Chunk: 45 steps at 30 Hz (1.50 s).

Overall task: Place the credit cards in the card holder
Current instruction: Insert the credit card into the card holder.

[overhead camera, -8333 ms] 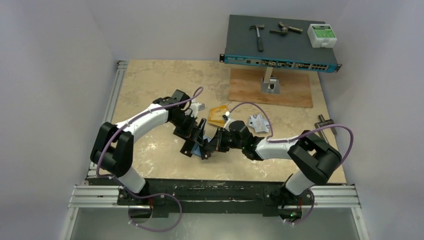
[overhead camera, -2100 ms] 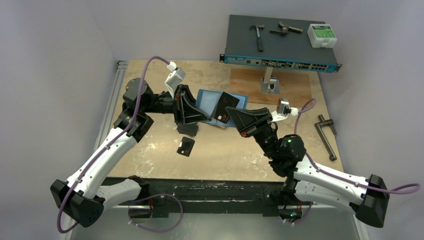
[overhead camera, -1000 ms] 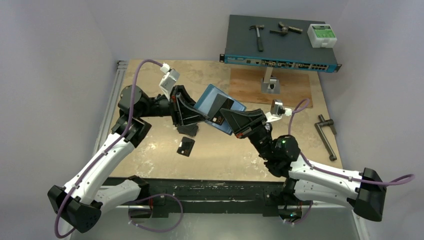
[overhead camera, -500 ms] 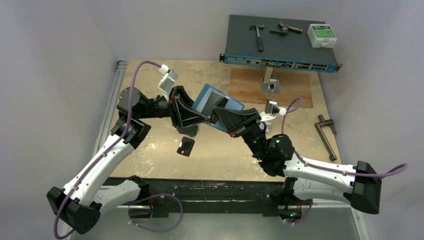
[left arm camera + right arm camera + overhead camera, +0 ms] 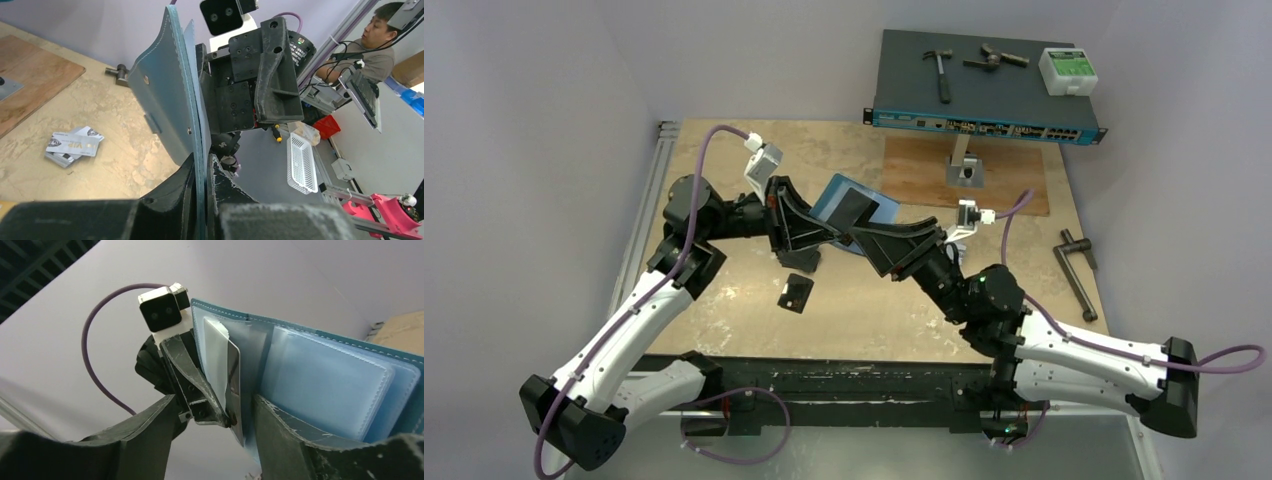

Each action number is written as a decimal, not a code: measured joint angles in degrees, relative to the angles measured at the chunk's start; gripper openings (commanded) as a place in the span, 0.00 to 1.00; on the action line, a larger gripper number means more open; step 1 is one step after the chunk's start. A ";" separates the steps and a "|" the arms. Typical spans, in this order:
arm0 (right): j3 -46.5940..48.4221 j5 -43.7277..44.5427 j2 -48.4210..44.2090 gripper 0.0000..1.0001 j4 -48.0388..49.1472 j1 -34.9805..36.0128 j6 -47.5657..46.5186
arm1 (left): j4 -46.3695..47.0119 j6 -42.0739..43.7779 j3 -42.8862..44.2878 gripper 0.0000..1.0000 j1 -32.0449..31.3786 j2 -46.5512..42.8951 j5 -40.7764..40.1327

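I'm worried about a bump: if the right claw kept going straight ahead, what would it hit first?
Probably the card sticking out of the wallet pocket, which sits between the spread fingers of the right claw. The left claw pinching the wallet is close by, though depth is hard to judge.

- Top view: even, diffuse overhead light; the arms cast only soft, faint shadows on the table (image 5: 724, 170); focus is sharp throughout.
- Left wrist view: left fingers (image 5: 165, 197) at 6 o'clock are dark and blurred; straight lines bow toward 3 o'clock.
- Right wrist view: bright wall behind; mild sheen on the card holder (image 5: 325, 375); right fingers (image 5: 290, 437) at 6 o'clock are soft.
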 measured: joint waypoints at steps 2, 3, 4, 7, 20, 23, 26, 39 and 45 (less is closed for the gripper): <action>0.00 0.07 -1.84 0.68 -4.07 0.07 0.42 | -0.42 0.35 -0.26 0.00 0.22 0.00 -0.09; 0.00 0.22 -2.80 0.70 -6.05 0.04 0.46 | -0.50 0.39 -0.28 0.00 0.31 0.00 -0.11; 0.00 0.44 -3.80 0.71 -8.13 0.04 0.37 | -0.39 0.61 -0.28 0.00 0.46 0.00 -0.11; 0.02 2.14 -6.99 0.73 -15.10 -0.02 -0.52 | 0.26 0.72 -0.28 0.00 0.57 -0.11 0.13; 2.47 11.30 -20.98 0.99 -31.91 -0.11 -7.26 | 2.69 -1.44 -1.05 0.00 0.55 -0.59 2.23; 2.38 8.66 -16.76 0.99 -30.42 -0.13 -7.37 | 3.06 -2.16 -1.05 0.00 0.55 -0.59 2.27; 1.29 5.33 -12.79 0.92 -27.41 -0.11 -7.37 | 3.08 -2.45 -1.05 0.00 0.55 -0.59 2.27; -2.47 2.51 -12.13 0.00 -25.42 -0.09 -2.78 | -1.07 -0.76 -7.39 0.81 0.90 -2.43 -1.68; 0.85 2.54 -10.05 0.00 -38.95 -0.46 -0.46 | -18.60 9.07 -10.62 1.00 1.18 -1.60 -6.05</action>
